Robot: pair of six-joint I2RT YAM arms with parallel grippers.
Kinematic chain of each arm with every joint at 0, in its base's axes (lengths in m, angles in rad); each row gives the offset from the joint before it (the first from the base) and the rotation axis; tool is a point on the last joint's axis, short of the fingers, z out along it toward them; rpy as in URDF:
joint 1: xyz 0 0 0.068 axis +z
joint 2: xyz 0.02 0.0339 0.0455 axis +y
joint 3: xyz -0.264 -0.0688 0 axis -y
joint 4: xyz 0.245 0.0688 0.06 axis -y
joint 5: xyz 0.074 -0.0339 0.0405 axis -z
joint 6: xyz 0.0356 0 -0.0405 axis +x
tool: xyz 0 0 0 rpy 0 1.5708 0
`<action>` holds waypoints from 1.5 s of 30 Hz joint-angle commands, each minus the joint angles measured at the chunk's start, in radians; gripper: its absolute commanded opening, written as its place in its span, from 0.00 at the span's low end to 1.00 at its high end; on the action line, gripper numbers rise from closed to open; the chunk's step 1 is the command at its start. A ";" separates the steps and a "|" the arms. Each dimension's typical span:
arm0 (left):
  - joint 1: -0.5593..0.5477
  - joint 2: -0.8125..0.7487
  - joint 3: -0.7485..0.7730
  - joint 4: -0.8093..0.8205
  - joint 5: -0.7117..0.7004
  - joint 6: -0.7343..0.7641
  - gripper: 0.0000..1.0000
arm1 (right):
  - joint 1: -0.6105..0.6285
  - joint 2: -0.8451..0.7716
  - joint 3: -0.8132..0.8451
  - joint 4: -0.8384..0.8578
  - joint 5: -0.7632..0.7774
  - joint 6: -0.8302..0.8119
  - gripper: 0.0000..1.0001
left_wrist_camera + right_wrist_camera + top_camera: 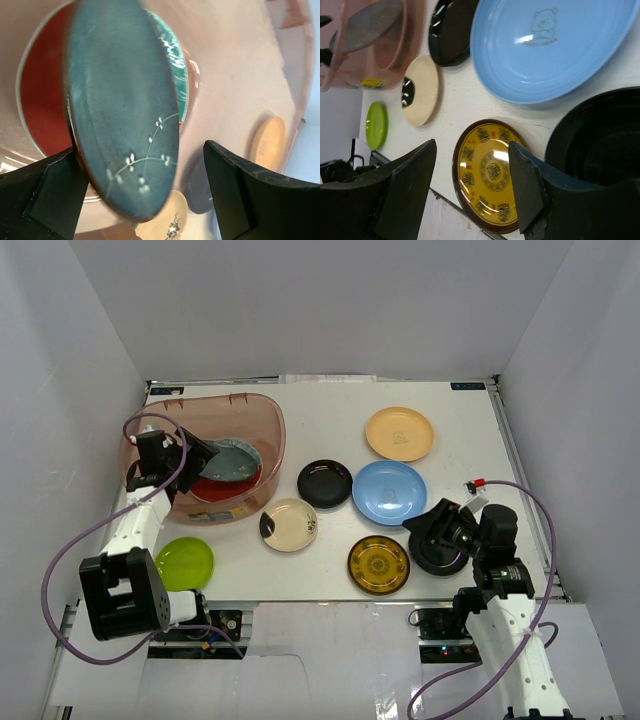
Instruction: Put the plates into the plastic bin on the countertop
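Note:
My left gripper (200,452) is inside the reddish plastic bin (255,415), open. A dark teal plate (120,100) stands tilted between its fingers, against the left finger and apart from the right one. It hangs over a red-and-teal floral plate (42,100) on the bin floor. My right gripper (472,185) is open and empty above a black dish, beside a yellow patterned plate. On the countertop lie blue (389,491), black (325,483), cream (289,524), yellow-orange (399,433) and lime green (185,562) plates.
White walls enclose the countertop on three sides. The bin stands at the back left. The lime green plate lies close to the left arm's base, at the front edge. A red-tipped cable (478,483) runs by the right arm.

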 commanded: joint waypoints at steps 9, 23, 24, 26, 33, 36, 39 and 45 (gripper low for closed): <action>-0.004 -0.171 -0.043 -0.006 -0.001 0.077 0.98 | 0.002 0.272 0.094 0.103 0.408 -0.105 0.69; -0.004 -0.163 -0.053 -0.105 -0.015 0.128 0.98 | 0.005 0.677 0.151 0.321 0.447 -0.168 0.74; -0.004 -0.161 -0.050 -0.138 -0.054 0.135 0.98 | 0.011 0.708 0.156 0.328 0.451 -0.168 0.71; -0.004 -0.172 -0.046 -0.150 -0.113 0.137 0.98 | 0.014 0.736 0.173 0.335 0.457 -0.165 0.67; -0.030 -0.244 -0.016 -0.152 -0.244 0.160 0.98 | 0.077 0.793 0.223 0.349 0.519 -0.174 0.54; -0.047 -0.270 -0.023 -0.143 -0.253 0.163 0.98 | 0.092 0.716 0.220 0.283 0.577 -0.183 0.55; -0.053 -0.241 -0.025 -0.103 -0.113 0.200 0.98 | 0.094 0.643 0.219 0.261 0.620 -0.201 0.67; -0.058 -0.261 -0.011 -0.100 0.027 0.175 0.98 | 0.092 0.737 0.285 0.255 0.642 -0.237 0.72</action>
